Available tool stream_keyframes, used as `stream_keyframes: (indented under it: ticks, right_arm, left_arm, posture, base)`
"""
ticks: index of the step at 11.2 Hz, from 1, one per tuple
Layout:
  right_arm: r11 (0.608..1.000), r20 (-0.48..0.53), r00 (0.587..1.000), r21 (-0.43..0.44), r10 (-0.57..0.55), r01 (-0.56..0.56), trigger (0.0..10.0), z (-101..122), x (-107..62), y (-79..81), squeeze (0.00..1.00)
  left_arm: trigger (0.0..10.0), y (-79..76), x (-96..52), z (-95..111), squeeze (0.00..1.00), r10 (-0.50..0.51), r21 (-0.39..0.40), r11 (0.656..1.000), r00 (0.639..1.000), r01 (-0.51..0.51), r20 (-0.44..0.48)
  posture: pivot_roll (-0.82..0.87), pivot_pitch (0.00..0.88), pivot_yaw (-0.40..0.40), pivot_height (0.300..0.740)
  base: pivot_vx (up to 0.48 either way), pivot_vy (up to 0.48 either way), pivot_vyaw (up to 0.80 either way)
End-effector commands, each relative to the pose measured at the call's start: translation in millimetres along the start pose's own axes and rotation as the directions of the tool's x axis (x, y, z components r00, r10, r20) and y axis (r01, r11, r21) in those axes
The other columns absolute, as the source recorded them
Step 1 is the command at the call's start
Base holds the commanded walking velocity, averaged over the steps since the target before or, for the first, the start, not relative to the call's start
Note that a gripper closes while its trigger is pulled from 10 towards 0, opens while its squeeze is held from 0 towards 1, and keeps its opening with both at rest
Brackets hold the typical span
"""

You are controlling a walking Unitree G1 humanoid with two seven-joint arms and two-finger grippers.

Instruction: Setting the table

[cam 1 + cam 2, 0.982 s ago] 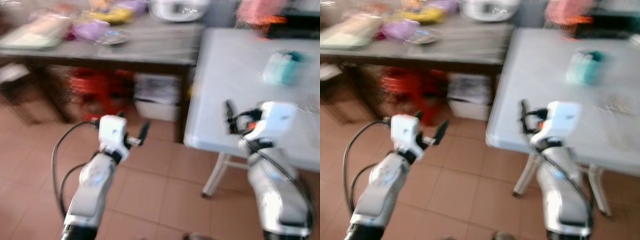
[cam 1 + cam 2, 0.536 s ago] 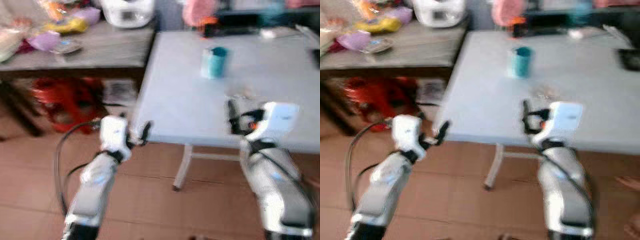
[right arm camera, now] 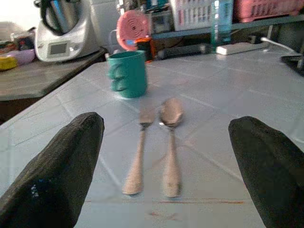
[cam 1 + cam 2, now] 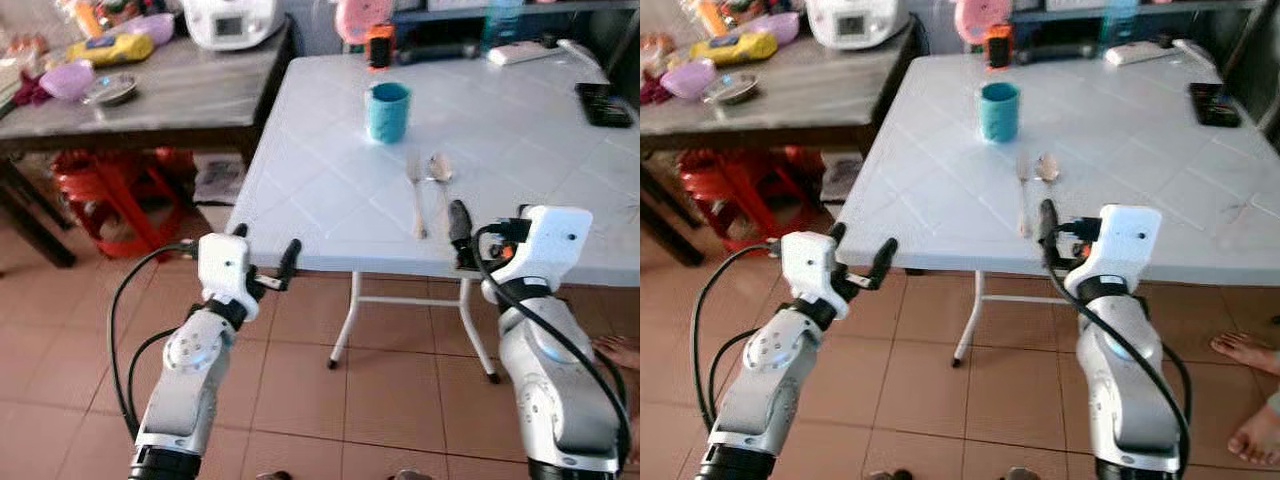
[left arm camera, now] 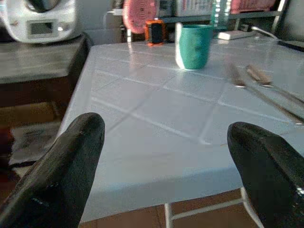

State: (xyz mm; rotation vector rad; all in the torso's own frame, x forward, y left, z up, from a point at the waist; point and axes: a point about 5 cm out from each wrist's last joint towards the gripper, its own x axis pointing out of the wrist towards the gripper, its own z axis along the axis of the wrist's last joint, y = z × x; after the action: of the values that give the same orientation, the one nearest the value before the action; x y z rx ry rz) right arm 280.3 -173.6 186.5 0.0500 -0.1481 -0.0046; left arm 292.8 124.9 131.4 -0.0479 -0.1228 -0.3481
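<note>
The fork (image 3: pixel 137 156) and spoon (image 3: pixel 170 142) lie side by side, parallel, not touching, on the white tiled surface (image 4: pixel 330 190) near its front edge, handles toward the robot. They are straight ahead of the right gripper (image 4: pixel 458 240), which hovers at the front edge w/ jaws spread wide and holding nothing; in the right wrist view both pieces sit between the two fingers (image 3: pixel 52 175) but beyond them, apart from the tips. The teal cup (image 4: pixel 388 111) stands upright farther back, a bit to the left of the fork. The left gripper (image 4: pixel 268 268) is at the front left corner of the surface, higher than the top, jaws also spread and empty; the cup is well ahead of it. At the far edge are an orange-black small device (image 4: pixel 378 45), a pink round thing (image 4: pixel 355 18) and a white power strip (image 4: pixel 520 52); a black object (image 4: pixel 603 103) is at the right side. Left is a dark wood surface (image 4: pixel 190 95) w/ a white appliance (image 4: pixel 232 20), purple bowl (image 4: pixel 68 80), yellow pack (image 4: pixel 110 47); red stools (image 4: pixel 115 195) under it. No writing can be read. A person's bare foot (image 4: pixel 1245 350) is on the tile floor at right.
</note>
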Motion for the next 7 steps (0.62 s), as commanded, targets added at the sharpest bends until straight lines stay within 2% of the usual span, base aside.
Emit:
stream_keyframes:
  ticks: [1,2,4,5,7]
  right_arm:
    - [1.000,0.005,1.000,0.005,0.009,-0.010,10.0,-0.4,-1.1,4.3,0.00]
    - [1.000,0.006,1.000,0.006,0.011,-0.011,10.0,-0.3,-0.7,4.6,0.00]
    - [1.000,0.009,1.000,0.005,0.013,-0.013,10.0,-0.3,-0.3,5.4,0.00]
    - [1.000,0.005,1.000,0.009,0.016,-0.016,10.0,-1.2,-0.7,6.3,0.00]
    - [1.000,0.004,1.000,0.009,0.023,-0.023,10.0,-1.4,-0.7,7.2,0.00]
  left_arm:
    - [10.0,4.9,-3.6,0.4,0.00,0.013,0.009,1.000,1.000,-0.014,0.006]
    - [10.0,4.1,-4.1,0.6,0.00,0.011,0.014,1.000,1.000,-0.011,0.007]
    - [10.0,-2.8,-5.5,0.3,0.00,-0.056,-0.012,0.998,0.998,0.056,0.012]
    - [10.0,-3.3,-7.8,-1.2,0.00,-0.072,-0.029,0.997,0.997,0.072,0.009]
    - [10.0,-5.1,-8.0,-1.5,0.00,-0.079,-0.034,0.996,0.997,0.079,0.007]
  posture:
    - [-0.07,0.123,0.114,0.740]
    - [-0.07,0.121,0.115,0.740]
    - [-0.07,0.120,0.114,0.740]
    - [-0.07,0.120,0.114,0.740]
    - [-0.07,0.119,0.115,0.740]
  base:
    - [0.000,0.000,0.00]
    - [0.000,0.000,0.00]
    - [0.000,0.000,0.00]
    - [0.330,0.000,0.00]
    - [0.352,0.000,-0.56]
